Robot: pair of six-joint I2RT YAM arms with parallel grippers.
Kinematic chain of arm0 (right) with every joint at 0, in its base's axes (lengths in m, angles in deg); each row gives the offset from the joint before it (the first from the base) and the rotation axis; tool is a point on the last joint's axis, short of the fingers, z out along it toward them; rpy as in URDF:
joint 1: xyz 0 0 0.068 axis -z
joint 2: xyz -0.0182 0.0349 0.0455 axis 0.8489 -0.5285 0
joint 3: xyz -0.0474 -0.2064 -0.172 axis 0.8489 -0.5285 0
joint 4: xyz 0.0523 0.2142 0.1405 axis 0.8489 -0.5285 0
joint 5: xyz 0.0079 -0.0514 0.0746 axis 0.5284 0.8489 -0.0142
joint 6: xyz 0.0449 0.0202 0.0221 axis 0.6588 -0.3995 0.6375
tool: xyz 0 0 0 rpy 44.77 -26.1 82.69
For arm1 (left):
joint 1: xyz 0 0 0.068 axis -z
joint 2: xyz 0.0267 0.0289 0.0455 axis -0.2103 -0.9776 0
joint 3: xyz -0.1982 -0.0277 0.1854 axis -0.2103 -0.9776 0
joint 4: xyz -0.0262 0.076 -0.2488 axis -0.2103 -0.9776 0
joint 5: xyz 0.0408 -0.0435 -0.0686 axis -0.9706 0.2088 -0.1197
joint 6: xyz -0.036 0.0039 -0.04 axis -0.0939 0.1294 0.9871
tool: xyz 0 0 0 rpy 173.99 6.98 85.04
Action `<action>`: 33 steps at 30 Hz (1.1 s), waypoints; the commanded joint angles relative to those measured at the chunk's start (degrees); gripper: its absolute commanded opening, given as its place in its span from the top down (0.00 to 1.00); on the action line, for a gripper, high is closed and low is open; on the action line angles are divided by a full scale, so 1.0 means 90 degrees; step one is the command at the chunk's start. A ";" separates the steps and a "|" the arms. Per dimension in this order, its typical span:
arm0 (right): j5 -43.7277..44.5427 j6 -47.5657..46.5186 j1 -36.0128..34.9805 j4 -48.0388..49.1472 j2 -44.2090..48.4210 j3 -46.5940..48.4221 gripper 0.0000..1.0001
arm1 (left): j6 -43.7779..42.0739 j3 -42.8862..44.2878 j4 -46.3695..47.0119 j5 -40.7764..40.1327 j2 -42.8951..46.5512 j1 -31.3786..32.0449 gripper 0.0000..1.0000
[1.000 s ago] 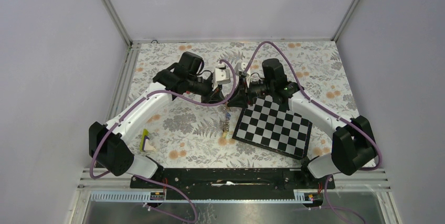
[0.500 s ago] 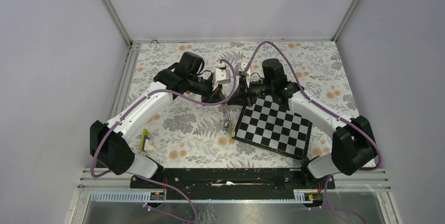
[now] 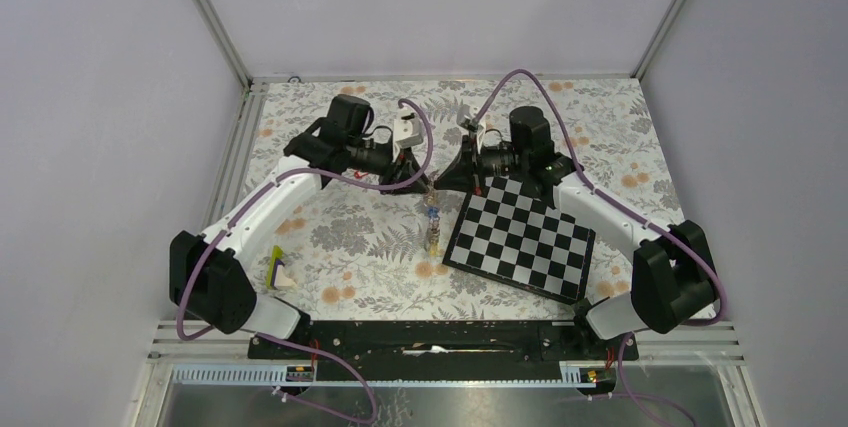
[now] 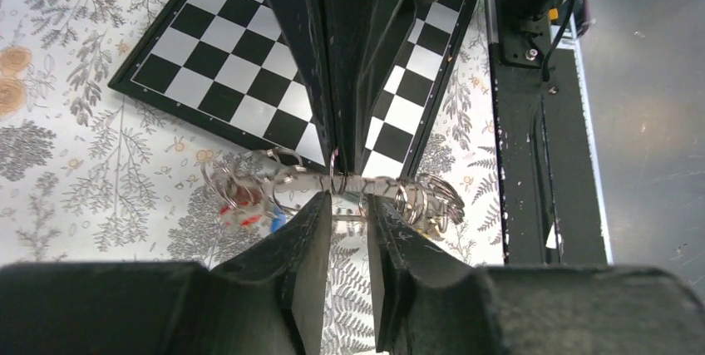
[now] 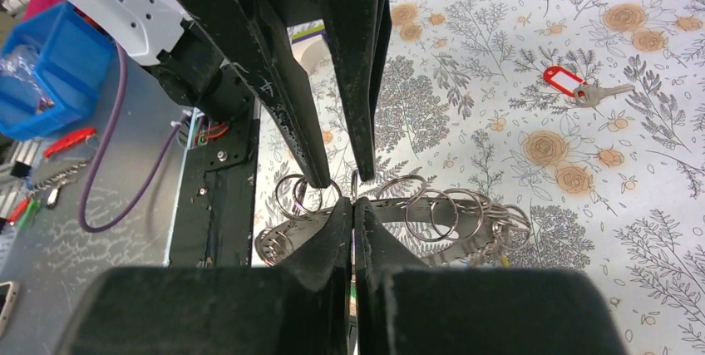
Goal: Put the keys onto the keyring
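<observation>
Keyring (image 4: 333, 174) hangs over worktop (image 3: 350, 242) by chessboard (image 3: 520, 242) corner, right jaws clamped on it, left jaws slightly apart around it, keys (image 3: 433, 232) dangling below.

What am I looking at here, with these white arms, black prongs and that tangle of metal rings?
These are two robot arms bolted to a table's near edge, each ending in a two-finger gripper. The wide picture looks down from above. The other two come from a small camera on each wrist, so the black prongs at the bottom are that arm's own fingers. The right gripper is shut on a bunch of metal rings that hangs between the arms. The left gripper stands slightly open around one ring. On the flowered table lie a chessboard and a key with a red tag.
</observation>
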 commanded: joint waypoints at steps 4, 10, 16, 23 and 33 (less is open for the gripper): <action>-0.0396 0.1390 0.0138 0.1671 0.0194 -0.0205 1.00 | 0.1029 -0.0899 0.1904 0.0995 0.0483 -0.0192 0.68; -0.0475 0.1723 0.0160 0.2089 0.0120 -0.0288 1.00 | 0.1411 -0.1100 0.2435 0.0951 0.0565 -0.0195 0.68; -0.0535 0.1774 0.0160 0.2165 0.0115 -0.0315 1.00 | 0.1538 -0.1118 0.2621 0.0864 0.0539 -0.0207 0.71; -0.0663 0.1896 0.0169 0.2351 0.0075 -0.0363 1.00 | 0.1560 -0.1106 0.2679 0.0809 0.0490 -0.0202 0.76; -0.0795 0.1945 0.0170 0.2539 0.0029 -0.0444 1.00 | 0.1626 -0.1122 0.2871 0.0852 0.0438 -0.0222 0.96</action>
